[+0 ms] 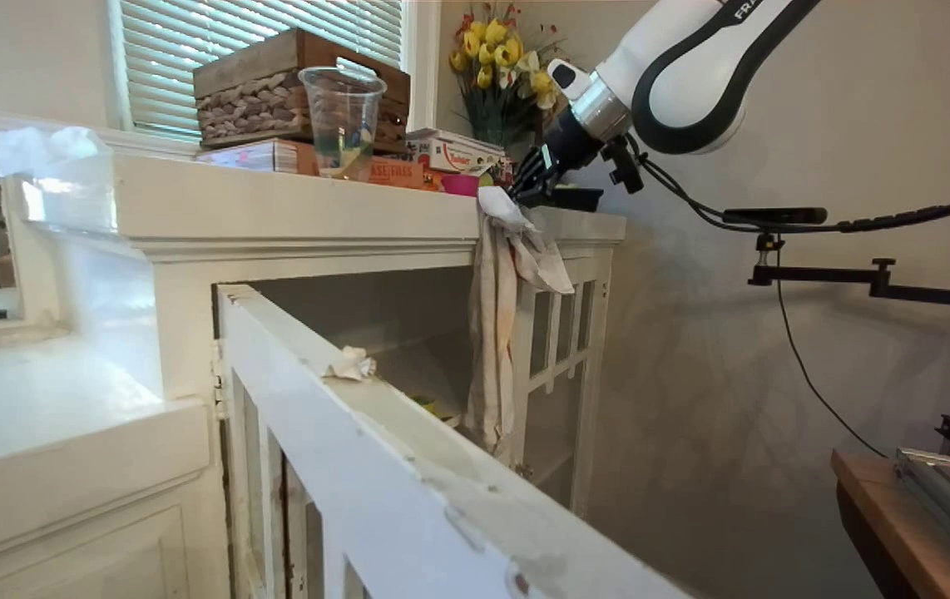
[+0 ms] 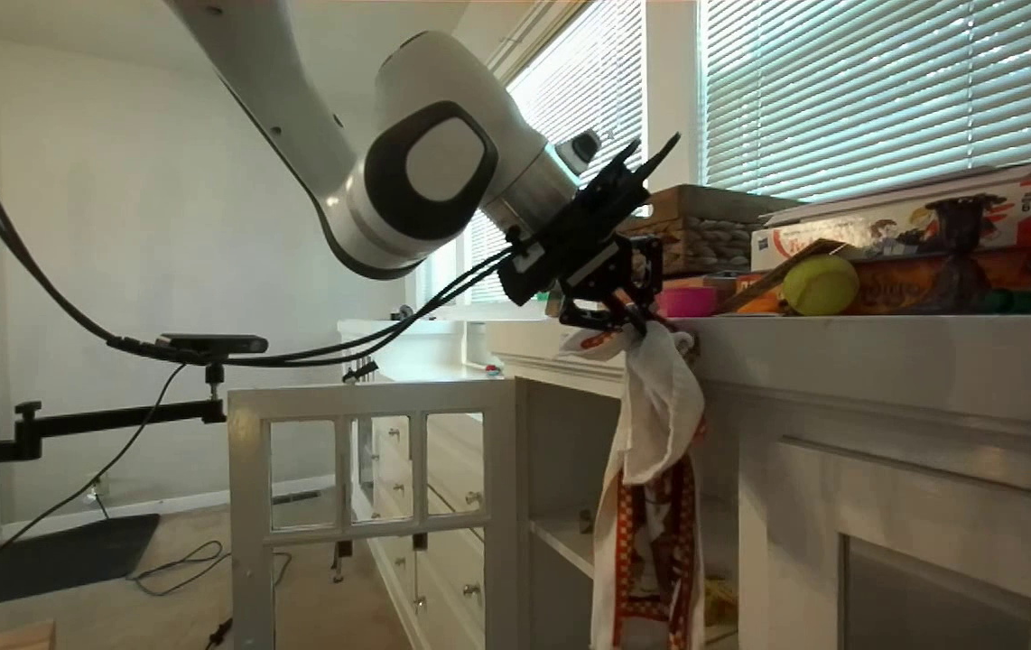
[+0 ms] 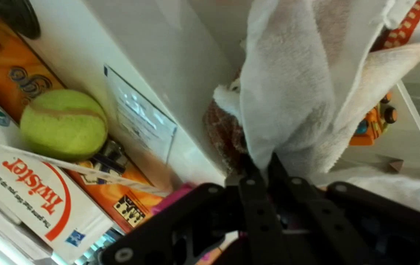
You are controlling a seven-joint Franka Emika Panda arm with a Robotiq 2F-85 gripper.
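Gripper [image 3: 263, 165] nearly fully closed, w/ bunched wht/red towel [image 3: 287, 92] pinched in it.

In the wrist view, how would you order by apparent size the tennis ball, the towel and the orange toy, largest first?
1. towel, cropped by the frame
2. tennis ball
3. orange toy, perhaps partly covered

White arm [image 1: 645, 46], black-ringed joint cap [image 2: 445, 171], silver collar [image 1: 600, 110], black end effector [image 2: 636, 319], dark cables [image 1: 899, 220].
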